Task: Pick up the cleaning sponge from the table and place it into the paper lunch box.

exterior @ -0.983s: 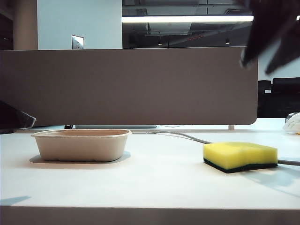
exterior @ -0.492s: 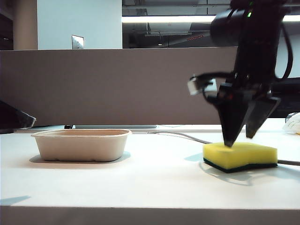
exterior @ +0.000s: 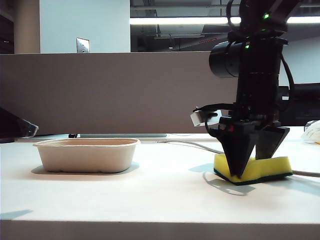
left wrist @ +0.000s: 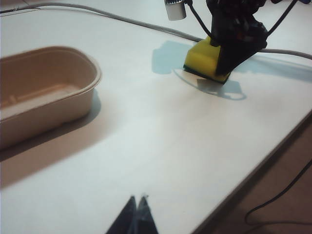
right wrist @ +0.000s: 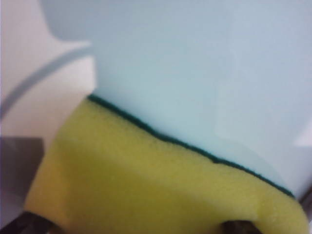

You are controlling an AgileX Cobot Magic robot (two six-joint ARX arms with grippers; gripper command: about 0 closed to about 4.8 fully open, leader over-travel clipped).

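The sponge (exterior: 260, 170) lies on the table (exterior: 160, 195) at the right side of the exterior view, yellow foam up and its dark green layer on the tabletop, well apart from the lunch box (exterior: 87, 154). The right gripper (exterior: 255, 167) points straight down over it, its two dark fingers (exterior: 239, 155) spread wide with one tip in front of the sponge's near face and the other at its far side; whether the tips touch the foam cannot be told. Close in, the right wrist view shows only the sponge's yellow top (right wrist: 161, 190) with the thin green edge against the white table. From the left wrist view, the sponge (left wrist: 202, 61) shows partly hidden behind the right gripper (left wrist: 236, 51), with a grey cable (left wrist: 122, 19) running along the table behind them. The box (left wrist: 41, 92) stands empty on the table at the left of the exterior view. The left gripper (left wrist: 136, 219) is held over the table near its front edge, away from the box and the sponge, fingertips pressed together.
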